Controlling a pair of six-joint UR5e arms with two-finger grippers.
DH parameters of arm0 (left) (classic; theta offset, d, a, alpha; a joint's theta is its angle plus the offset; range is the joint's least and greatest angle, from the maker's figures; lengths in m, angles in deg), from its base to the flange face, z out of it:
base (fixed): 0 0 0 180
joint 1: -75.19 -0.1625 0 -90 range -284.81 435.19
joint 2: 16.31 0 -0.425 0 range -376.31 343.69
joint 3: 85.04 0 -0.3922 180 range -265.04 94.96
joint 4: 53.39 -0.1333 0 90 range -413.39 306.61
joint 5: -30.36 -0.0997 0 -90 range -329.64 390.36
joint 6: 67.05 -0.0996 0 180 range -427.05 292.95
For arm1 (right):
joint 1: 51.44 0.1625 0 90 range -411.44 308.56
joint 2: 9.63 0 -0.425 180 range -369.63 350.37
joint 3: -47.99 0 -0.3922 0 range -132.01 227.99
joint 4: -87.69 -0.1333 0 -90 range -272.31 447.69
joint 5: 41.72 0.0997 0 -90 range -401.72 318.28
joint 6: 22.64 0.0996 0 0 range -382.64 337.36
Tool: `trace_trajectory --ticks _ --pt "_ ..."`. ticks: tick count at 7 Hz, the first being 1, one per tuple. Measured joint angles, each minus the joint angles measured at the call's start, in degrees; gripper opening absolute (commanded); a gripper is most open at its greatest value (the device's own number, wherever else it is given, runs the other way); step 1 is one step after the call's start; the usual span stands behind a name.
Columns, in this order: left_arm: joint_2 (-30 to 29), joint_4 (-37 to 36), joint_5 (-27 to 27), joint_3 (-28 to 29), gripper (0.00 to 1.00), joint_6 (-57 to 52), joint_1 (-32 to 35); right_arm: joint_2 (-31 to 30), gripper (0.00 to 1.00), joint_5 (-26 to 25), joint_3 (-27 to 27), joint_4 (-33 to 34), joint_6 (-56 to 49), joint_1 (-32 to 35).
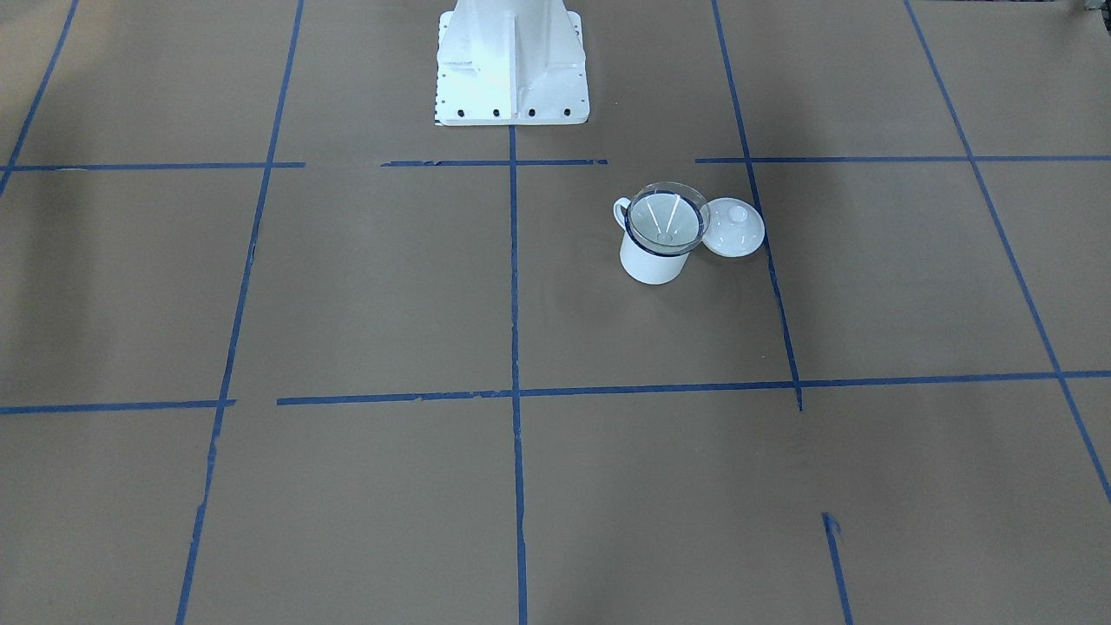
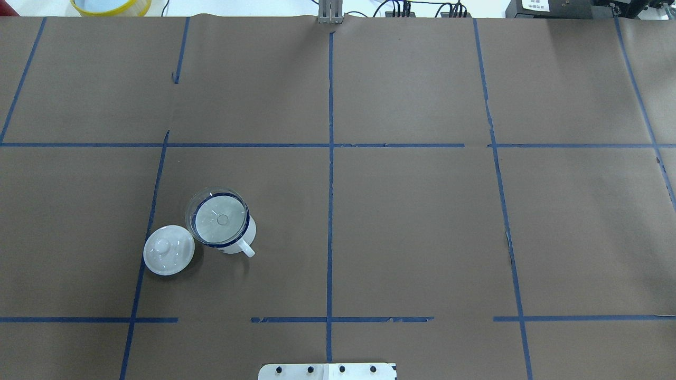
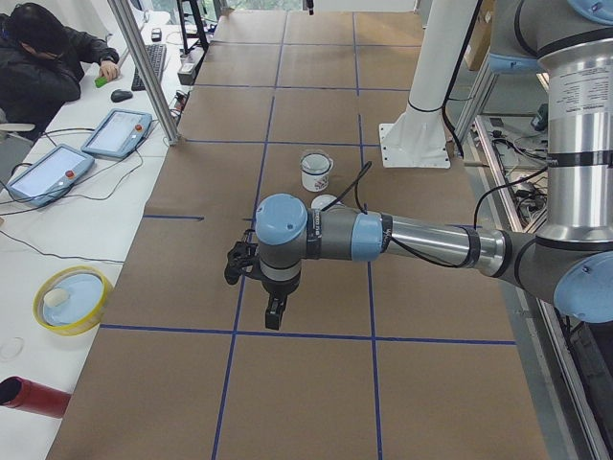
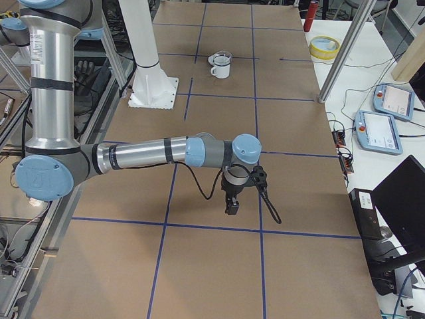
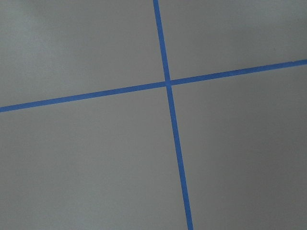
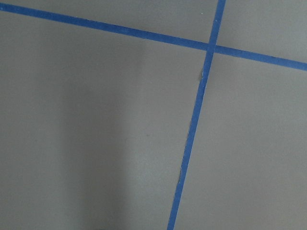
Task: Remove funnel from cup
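Waiting at the start, as I judge it: the funnel (image 2: 216, 219) sits bowl-up in the mouth of the cup (image 2: 252, 229), its clear rim resting on the dark blue rim and its spout pointing down inside, so nothing of the removal is done yet. The cup stands upright on the left half of the table (image 2: 422, 237), on the near side of it, with its handle turned towards my base. A white domed lid (image 2: 169, 249) lies just beside it on the left, touching it or nearly so.

The next move, I reckon, falls to my left arm, the one on that side. I must bring it over the cup, come down on the funnel's rim and lift straight up, so that the spout clears the mug without tipping it. The thin see-through rim leaves little to pinch.

My left gripper (image 3: 275, 319) hangs above bare paper, well apart from the cup, and holds nothing I can make out. My right gripper (image 4: 232, 207) hangs likewise over the right half. I cannot tell how far either pair of jaws is parted. Both wrist cameras see only brown paper and blue tape (image 5: 169, 82).
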Motion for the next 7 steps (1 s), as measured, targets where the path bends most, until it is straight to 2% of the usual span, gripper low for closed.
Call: trace_trajectory --ticks 5,7 --pt "-0.91 0.12 -0.07 -0.02 1.00 0.31 -0.24 -0.01 1.00 0.00 -0.02 0.00 0.00 0.00" --pt "-5.77 0.82 -0.37 0.26 1.00 0.60 -0.34 -0.01 1.00 0.00 0.02 0.00 0.00 0.00"
